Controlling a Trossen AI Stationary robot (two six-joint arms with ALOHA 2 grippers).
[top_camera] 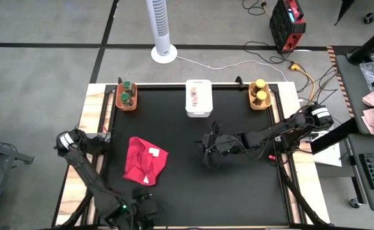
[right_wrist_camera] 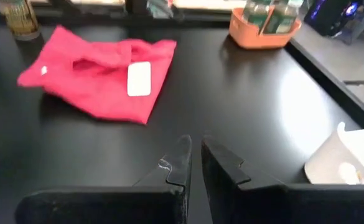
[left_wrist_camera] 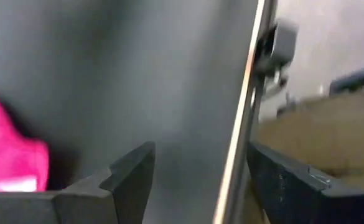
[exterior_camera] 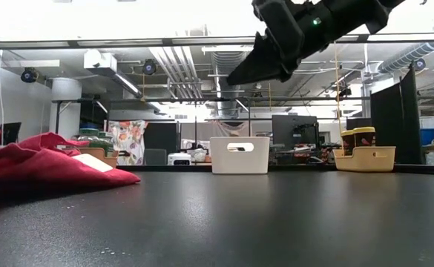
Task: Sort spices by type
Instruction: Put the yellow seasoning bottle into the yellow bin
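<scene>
1. Spices aren't all sorted yet: green-lid jars [top_camera: 126, 93] in the orange bin [top_camera: 126, 104], pink ones [top_camera: 195, 96] in the white bin [top_camera: 198, 109], yellow ones [top_camera: 259, 91] in the yellow bin [top_camera: 259, 104].
2. Left gripper [left_wrist_camera: 194, 180] is moving, wide open, holding nothing, at the table's near-left edge.
3. Right gripper [right_wrist_camera: 194, 163] hovers mid-table, pinched shut, empty.
4. Red cloth [top_camera: 144, 160] might still hide a jar, can't tell.

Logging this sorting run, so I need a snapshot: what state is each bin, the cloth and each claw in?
orange bin: holds green-lidded jars, upright
white bin: holds pale-lidded jars
yellow bin: holds two yellow-lidded jars, upright
red cloth: crumpled on the table, white tag up
right claw: shut, empty, above mid-table
left claw: open, empty, at the table's near edge
</scene>
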